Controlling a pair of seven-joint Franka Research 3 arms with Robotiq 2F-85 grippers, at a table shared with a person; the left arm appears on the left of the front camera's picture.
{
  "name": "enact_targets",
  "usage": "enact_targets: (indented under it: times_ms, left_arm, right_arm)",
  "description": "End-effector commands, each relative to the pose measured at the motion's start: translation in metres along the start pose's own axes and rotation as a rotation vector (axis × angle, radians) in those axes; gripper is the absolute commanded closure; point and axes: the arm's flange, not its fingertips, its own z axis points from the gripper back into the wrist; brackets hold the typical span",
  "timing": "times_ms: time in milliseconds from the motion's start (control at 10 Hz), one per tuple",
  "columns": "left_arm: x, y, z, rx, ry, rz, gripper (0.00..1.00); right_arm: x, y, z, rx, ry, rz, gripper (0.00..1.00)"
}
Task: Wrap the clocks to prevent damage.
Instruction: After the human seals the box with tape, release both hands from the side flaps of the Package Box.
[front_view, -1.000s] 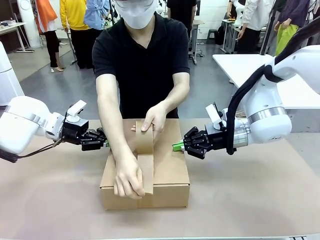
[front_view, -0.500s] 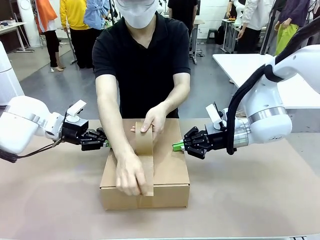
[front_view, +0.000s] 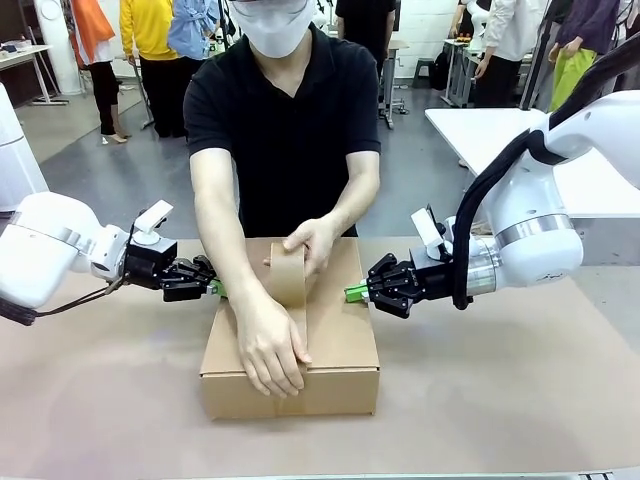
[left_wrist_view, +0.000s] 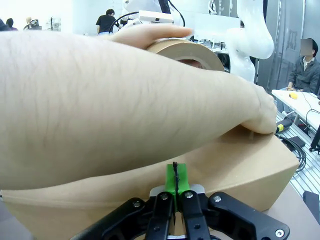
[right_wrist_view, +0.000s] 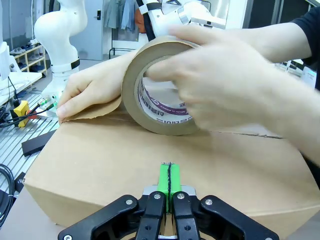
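Observation:
A closed cardboard box (front_view: 340, 340) sits mid-table; the clocks are hidden. The person holds a roll of brown tape (front_view: 288, 272) on the lid with one hand (front_view: 312, 240). Their other hand (front_view: 270, 352) presses the tape strip down at the box's front edge. My left gripper (front_view: 212, 288) is shut, its green tips at the box's left side under the person's forearm. My right gripper (front_view: 352, 292) is shut, with its tips over the lid near its right edge. In the left wrist view the shut gripper (left_wrist_view: 175, 177) reaches over the lid's edge. In the right wrist view the shut gripper (right_wrist_view: 169, 177) faces the box (right_wrist_view: 100, 170) and the tape roll (right_wrist_view: 157, 107).
Brown paper covers the table (front_view: 500, 400), with free room in front of the box and on both sides. The person's forearm (left_wrist_view: 125, 110) crosses close above my left gripper. A white table (front_view: 590, 170) stands behind my right arm.
The person's front hand moved over the strip at the box's front edge, smoothing the tape. The roll shifted slightly along the lid. Both arms stayed still.

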Motion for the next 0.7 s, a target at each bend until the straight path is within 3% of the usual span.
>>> enact_targets:
  times_ms: [0,600]
  left_arm:
    - [-0.0003,0.001,-0.0012,0.004,0.009,-0.002,1.0]
    - [-0.0003,0.001,-0.0012,0.004,0.009,-0.002,1.0]
  right_arm:
    - [-0.0023,0.0007,-0.0012,-0.003,0.005,0.0,0.99]
    - [-0.0023,0.0007,-0.0012,-0.003,0.005,0.0,0.99]
